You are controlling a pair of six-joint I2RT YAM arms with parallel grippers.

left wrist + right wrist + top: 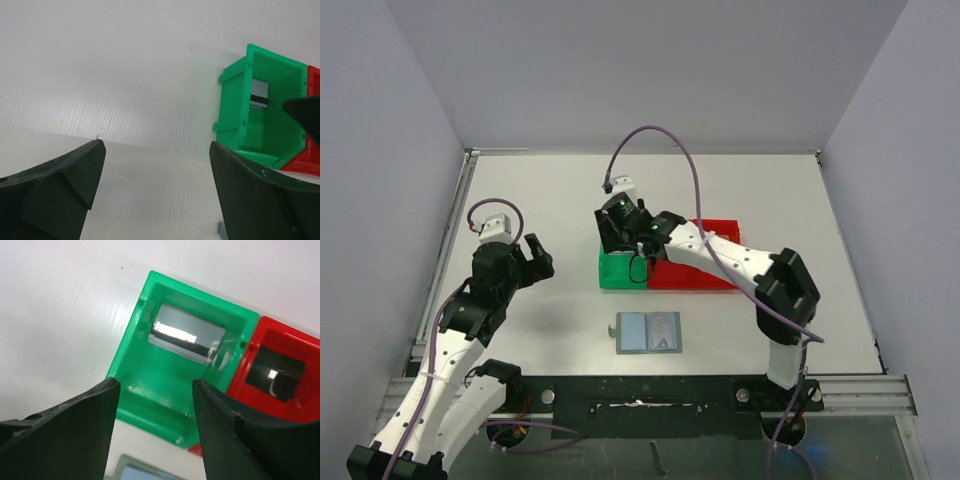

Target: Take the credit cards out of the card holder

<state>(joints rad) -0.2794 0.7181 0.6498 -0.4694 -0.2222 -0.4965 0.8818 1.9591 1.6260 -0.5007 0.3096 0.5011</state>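
right hand point(156, 385) released above green bin point(134, 342) — left hand point(157, 145) spread wide over white table point(760, 190), grey walls point(650, 70) around.

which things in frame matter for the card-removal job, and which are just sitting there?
Job:
- card holder, lying open on the table
- grey card in the green bin
- dark card in the red bin

Not the job's own:
- green bin and red bin, side by side, each only holding a card
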